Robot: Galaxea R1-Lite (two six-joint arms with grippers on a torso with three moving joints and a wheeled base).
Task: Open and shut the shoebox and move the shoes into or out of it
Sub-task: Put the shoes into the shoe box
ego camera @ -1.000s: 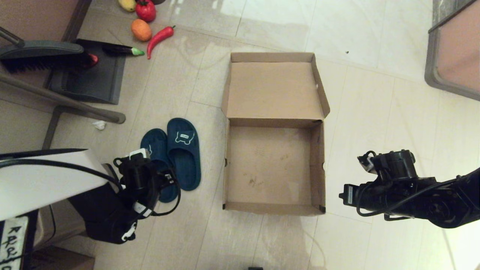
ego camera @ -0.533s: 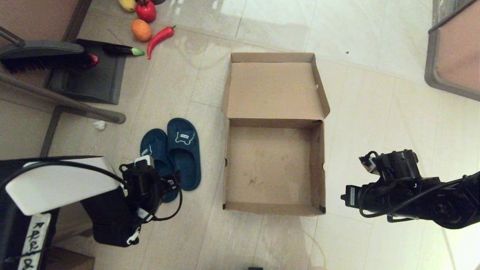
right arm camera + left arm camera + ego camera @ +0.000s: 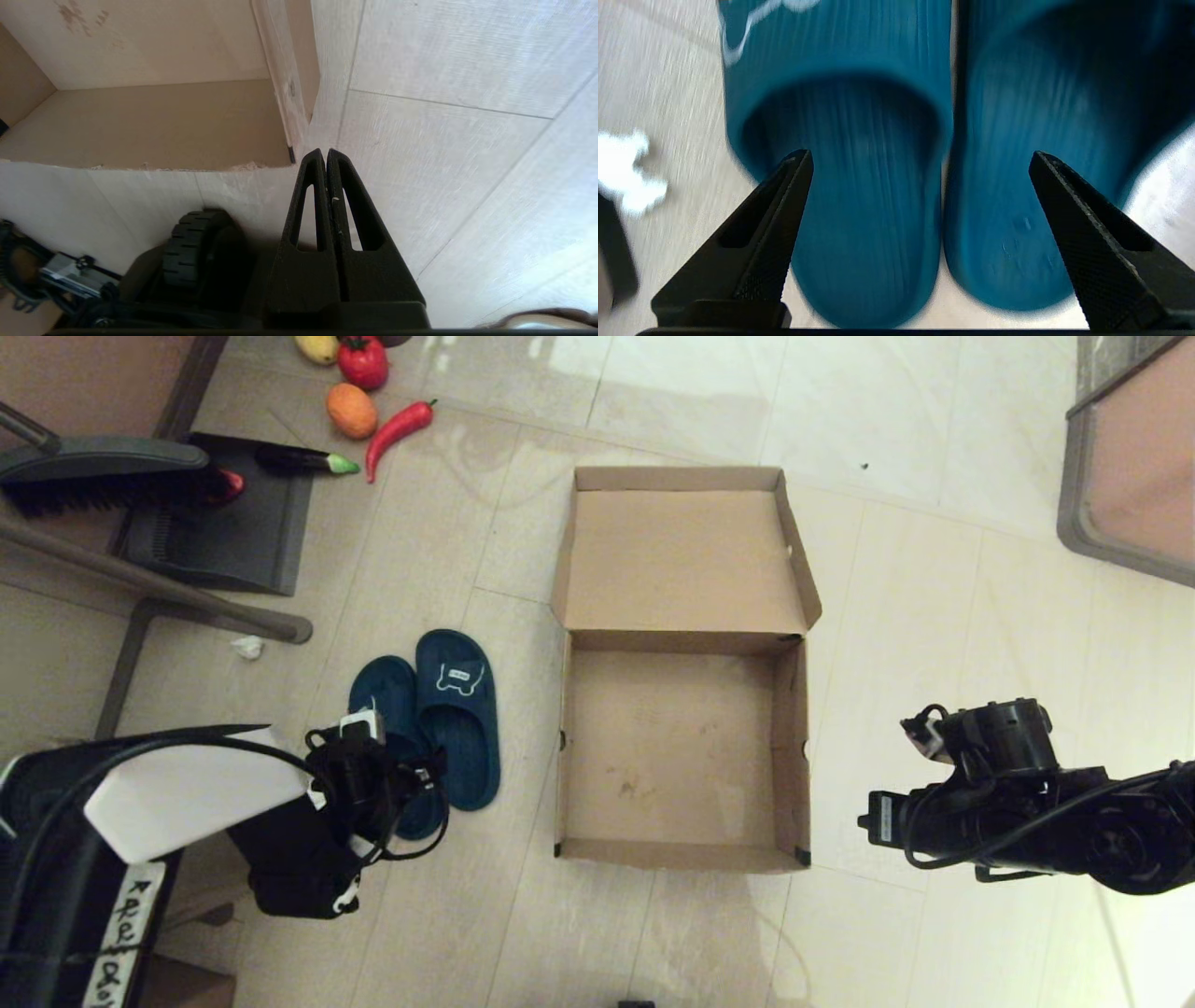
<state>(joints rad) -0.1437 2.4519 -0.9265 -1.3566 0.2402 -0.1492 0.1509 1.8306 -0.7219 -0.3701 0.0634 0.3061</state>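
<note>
The brown shoebox (image 3: 667, 747) lies open on the floor, empty, with its lid (image 3: 681, 560) folded back on the far side. Two navy slippers (image 3: 457, 709) sit side by side to its left, toes pointing away from me. My left gripper (image 3: 378, 784) hangs open just above their heel ends. In the left wrist view its fingers (image 3: 784, 210) straddle both slippers (image 3: 864, 196), touching neither. My right gripper (image 3: 325, 151) is shut on nothing, well above the floor beside the box's near right corner (image 3: 289, 154). The right arm (image 3: 990, 793) is right of the box.
A dustpan (image 3: 224, 523) and brush (image 3: 103, 476) lie far left, crossed by a metal bar (image 3: 159, 583). Toy vegetables (image 3: 397, 425) lie beyond them. A scrap of white paper (image 3: 247, 647) lies near the slippers. A framed panel (image 3: 1120, 476) stands far right.
My left arm has shifted a little to the right and forward over the slippers' heels. The right arm has drifted slightly right. Box and slippers have not moved.
</note>
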